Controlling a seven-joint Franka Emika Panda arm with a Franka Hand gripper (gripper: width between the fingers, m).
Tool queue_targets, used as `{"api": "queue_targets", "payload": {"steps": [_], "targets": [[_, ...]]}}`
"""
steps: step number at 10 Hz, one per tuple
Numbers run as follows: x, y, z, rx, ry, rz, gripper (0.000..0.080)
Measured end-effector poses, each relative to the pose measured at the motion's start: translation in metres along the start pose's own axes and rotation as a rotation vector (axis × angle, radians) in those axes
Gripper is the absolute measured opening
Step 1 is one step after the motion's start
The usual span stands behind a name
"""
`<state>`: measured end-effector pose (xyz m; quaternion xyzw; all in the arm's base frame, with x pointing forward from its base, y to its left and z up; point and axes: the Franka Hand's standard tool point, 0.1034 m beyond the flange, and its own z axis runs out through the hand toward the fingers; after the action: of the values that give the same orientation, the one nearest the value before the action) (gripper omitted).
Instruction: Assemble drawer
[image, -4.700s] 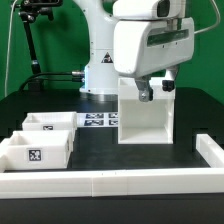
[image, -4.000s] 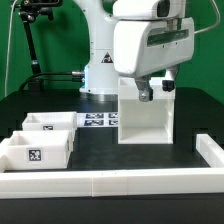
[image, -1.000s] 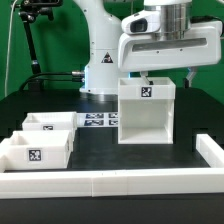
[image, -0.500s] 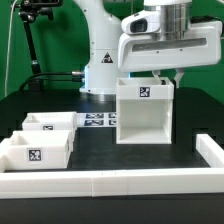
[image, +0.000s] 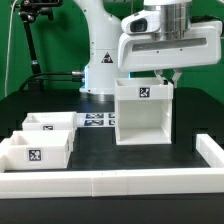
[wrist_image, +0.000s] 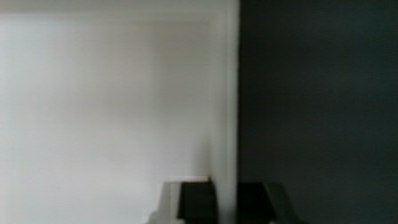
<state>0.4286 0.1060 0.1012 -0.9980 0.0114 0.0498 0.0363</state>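
White plastic front tray (image: 38, 152) and rear tray (image: 52, 122) sit at the exterior view's left on the black table (image: 100, 158). Marker board (image: 98, 120) lies flat btwn them and the casing (image: 145, 118), upright, centre-right. Gripper (image: 173, 80) is over its right wall; on wrist cam I see the fingers (wrist_image: 196, 200) nearly closed, pinching that wall.

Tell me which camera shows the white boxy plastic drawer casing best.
The exterior view: the white boxy plastic casing stands whole, its tag visible. The wrist view shows blurred white, probably its wall, at close range.
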Motion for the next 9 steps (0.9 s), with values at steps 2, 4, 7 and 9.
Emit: {"api": "queue_targets", "payload": {"steps": [2, 4, 7, 9], "targets": [[0.003, 0.001, -0.001, 0.0, 0.001, -0.006, 0.0038], [0.032, 0.007, -0.008, 0.01, 0.018, -0.015, 0.0038], [0.074, 0.022, -0.015, 0.019, 0.057, -0.046, 0.0038], [0.074, 0.02, -0.014, 0.02, 0.057, -0.008, 0.0038]]}}
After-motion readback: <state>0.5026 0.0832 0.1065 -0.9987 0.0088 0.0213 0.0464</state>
